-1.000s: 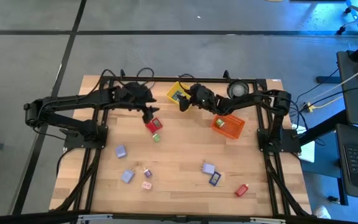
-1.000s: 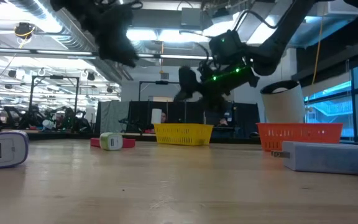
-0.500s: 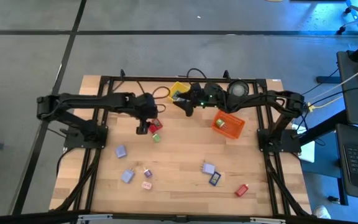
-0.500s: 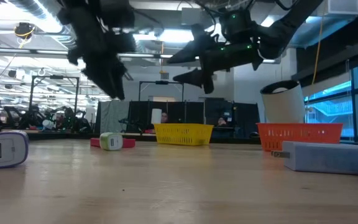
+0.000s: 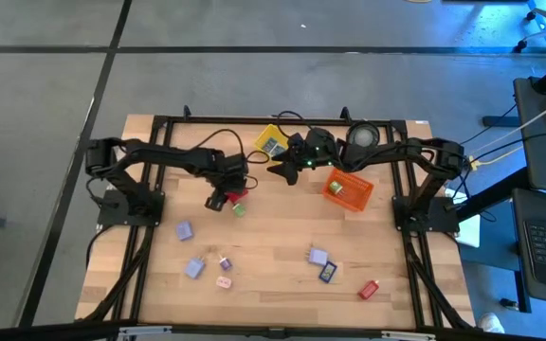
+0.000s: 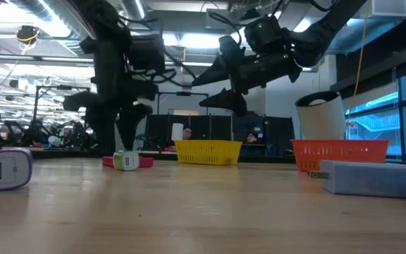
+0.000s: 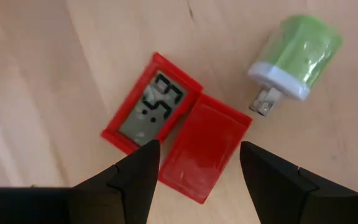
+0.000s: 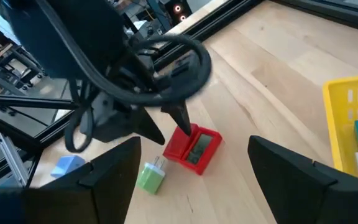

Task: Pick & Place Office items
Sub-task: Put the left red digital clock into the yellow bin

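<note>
A red flip-open piece (image 7: pixel 179 140) with a small display lies flat on the table (image 5: pixel 273 237), its lid spread beside it. A green plug (image 7: pixel 297 56) lies next to it. My left gripper (image 7: pixel 197 152) is open and points down over the red piece (image 5: pixel 236 193), with a fingertip on either side of the lid half and just above the wood (image 6: pixel 122 137). My right gripper (image 5: pixel 278 170) hangs open above the table between the yellow bin (image 5: pixel 271 142) and the red piece (image 8: pixel 194 149). More small pieces lie scattered nearer: lavender (image 5: pixel 184 230), pink (image 5: pixel 224 281), dark blue (image 5: pixel 327 273), red (image 5: pixel 369 289).
The yellow bin (image 8: pixel 353 118) holds a teal and white piece. The orange bin (image 5: pixel 347 189) stands to its right, and a white roll (image 5: pixel 361 135) sits at the far edge. A black frame runs around the table. Bare wood lies in the middle near part.
My left gripper has come down from well above the table toward the red piece, shifting slightly toward the near left and tipping to point downward. My right gripper has stayed near the yellow bin and turned a little.
</note>
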You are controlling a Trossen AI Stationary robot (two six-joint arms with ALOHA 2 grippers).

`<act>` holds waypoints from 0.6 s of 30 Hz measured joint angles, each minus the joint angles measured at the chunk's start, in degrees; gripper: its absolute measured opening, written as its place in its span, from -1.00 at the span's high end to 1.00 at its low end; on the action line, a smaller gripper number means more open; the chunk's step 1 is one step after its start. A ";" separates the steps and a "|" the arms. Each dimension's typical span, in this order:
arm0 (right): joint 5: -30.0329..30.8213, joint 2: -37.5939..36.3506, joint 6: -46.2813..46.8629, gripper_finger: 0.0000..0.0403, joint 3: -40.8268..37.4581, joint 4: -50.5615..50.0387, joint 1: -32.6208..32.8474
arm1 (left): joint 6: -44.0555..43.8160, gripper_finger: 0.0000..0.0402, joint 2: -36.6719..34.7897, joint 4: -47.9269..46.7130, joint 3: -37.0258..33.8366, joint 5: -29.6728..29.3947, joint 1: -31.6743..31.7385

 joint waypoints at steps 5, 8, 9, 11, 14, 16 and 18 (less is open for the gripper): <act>0.00 0.00 -0.04 -0.49 0.00 -0.20 0.00 | 3.68 -0.08 2.99 0.03 0.13 0.96 0.00; 0.00 0.00 -0.08 -0.49 0.00 -0.20 0.00 | 5.00 -0.08 4.87 -0.45 -0.01 0.95 0.00; 0.00 0.00 -0.11 -0.49 0.00 -0.20 0.00 | 5.14 -0.08 5.14 -0.42 0.05 0.97 0.00; 0.00 0.00 -0.16 -0.49 0.00 -0.26 0.00 | 4.92 -0.07 5.69 -0.46 0.22 0.97 0.00; 0.00 0.00 -0.24 -0.48 0.00 -0.44 0.00 | 4.72 -0.05 5.82 -0.51 0.22 1.01 -0.17; 0.00 0.00 -0.26 -0.48 0.00 -0.43 0.00 | 4.55 -0.01 5.40 -0.69 0.17 0.61 -0.49; 0.00 0.00 -0.26 -0.48 0.00 -0.63 0.00 | 4.50 0.06 4.90 -0.79 0.00 0.38 -0.92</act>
